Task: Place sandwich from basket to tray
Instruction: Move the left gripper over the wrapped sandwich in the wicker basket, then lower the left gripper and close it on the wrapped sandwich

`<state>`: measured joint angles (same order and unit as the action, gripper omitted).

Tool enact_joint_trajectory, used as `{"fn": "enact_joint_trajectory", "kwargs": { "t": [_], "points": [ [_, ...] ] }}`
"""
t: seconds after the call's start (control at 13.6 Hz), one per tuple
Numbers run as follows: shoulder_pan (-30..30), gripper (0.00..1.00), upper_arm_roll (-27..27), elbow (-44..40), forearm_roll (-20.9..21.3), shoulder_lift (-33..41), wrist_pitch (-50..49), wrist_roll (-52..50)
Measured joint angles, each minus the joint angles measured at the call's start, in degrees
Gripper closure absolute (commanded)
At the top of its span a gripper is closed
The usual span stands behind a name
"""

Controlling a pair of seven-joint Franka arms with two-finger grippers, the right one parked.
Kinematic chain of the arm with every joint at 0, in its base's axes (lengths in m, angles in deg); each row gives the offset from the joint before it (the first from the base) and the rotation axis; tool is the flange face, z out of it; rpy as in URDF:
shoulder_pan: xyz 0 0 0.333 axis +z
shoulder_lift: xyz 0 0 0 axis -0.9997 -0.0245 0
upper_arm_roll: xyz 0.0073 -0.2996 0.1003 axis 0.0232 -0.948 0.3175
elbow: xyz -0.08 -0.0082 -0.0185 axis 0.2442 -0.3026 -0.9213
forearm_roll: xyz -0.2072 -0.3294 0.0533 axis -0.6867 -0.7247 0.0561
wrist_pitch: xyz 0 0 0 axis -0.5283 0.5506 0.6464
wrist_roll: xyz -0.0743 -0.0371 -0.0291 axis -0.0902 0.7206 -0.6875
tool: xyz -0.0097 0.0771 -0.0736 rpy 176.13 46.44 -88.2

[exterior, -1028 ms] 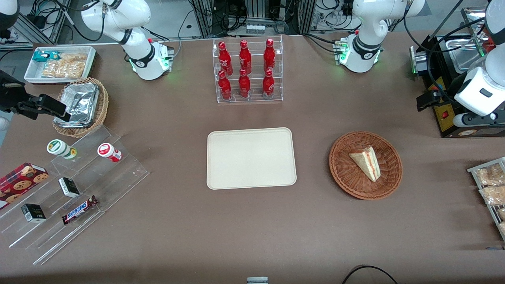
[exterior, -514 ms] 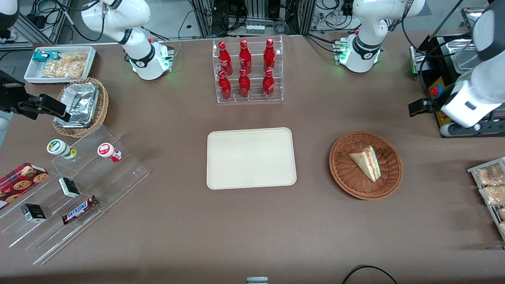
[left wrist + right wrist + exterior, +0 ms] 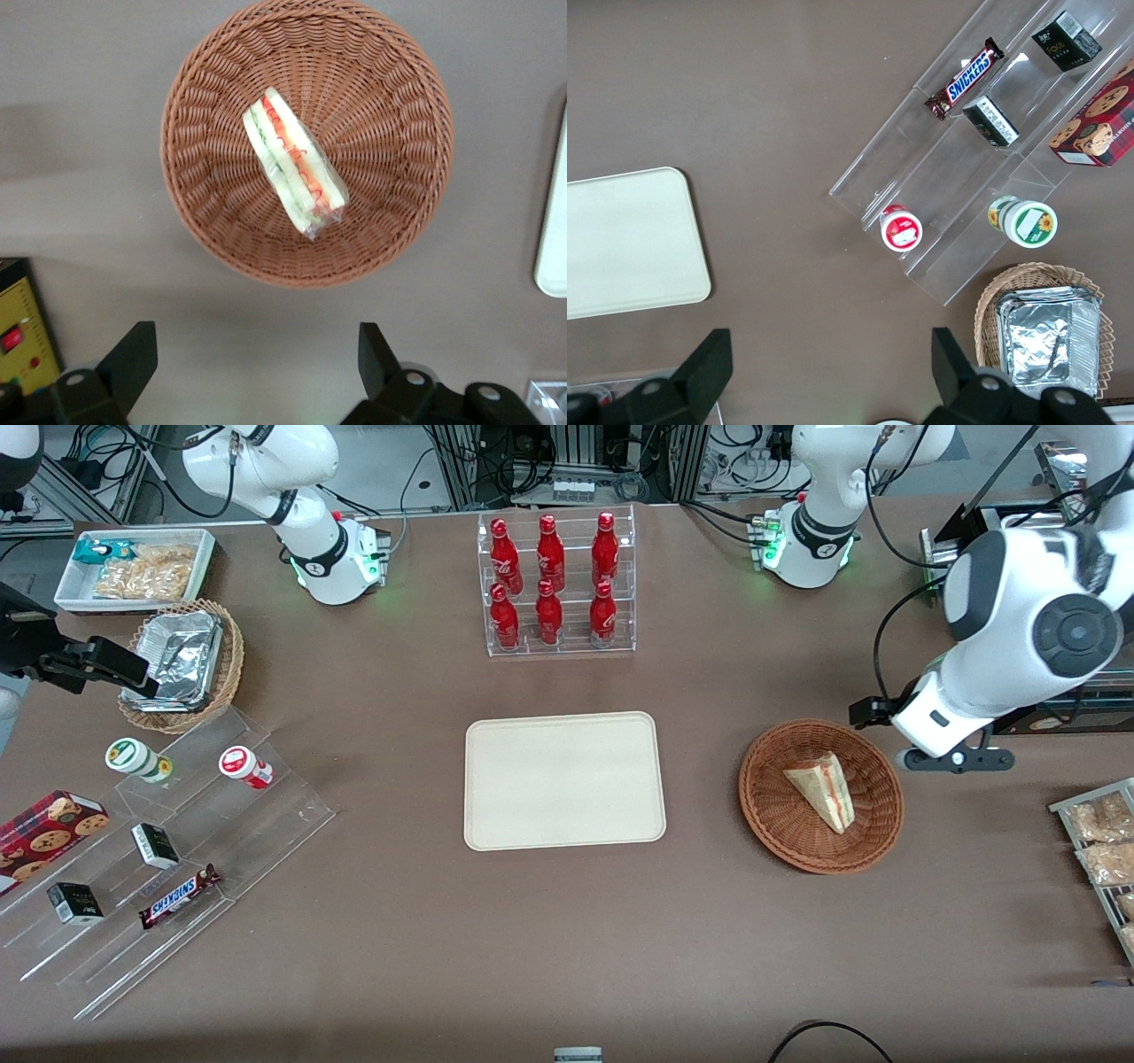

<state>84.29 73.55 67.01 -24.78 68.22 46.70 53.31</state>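
- We are finding the sandwich [image 3: 295,162] lying flat in the basket [image 3: 821,795], well apart from the tray [image 3: 564,779] on the bench [image 3: 567,957].
- We are recording the pincer [image 3: 257,359] standing open and empty, above the bench just beside the basket.
- We are judging the wedge light, soft and crushable; a gentle hold across its bread faces, mid-length, seems safest.

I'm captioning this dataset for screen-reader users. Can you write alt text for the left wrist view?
A wrapped triangular sandwich lies in a round reddish-brown wicker basket on a brown table. The open gripper hovers above bare table beside the basket, and an edge of the cream tray shows.
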Motion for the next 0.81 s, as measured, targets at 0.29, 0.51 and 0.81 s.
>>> {"fn": "enact_joint_trajectory", "kwargs": {
  "t": [0.29, 0.51, 0.81],
  "points": [
    [0.1, 0.00, 0.1, 11.1, 0.0, 0.6, 15.2, -2.4],
    [0.1, 0.00, 0.1, 13.9, -0.1, 0.6, 18.5, -12.8],
    [-0.3, 0.00, 0.0, 16.5, -0.2, 0.2, 25.4, -27.7]
  ]
}}
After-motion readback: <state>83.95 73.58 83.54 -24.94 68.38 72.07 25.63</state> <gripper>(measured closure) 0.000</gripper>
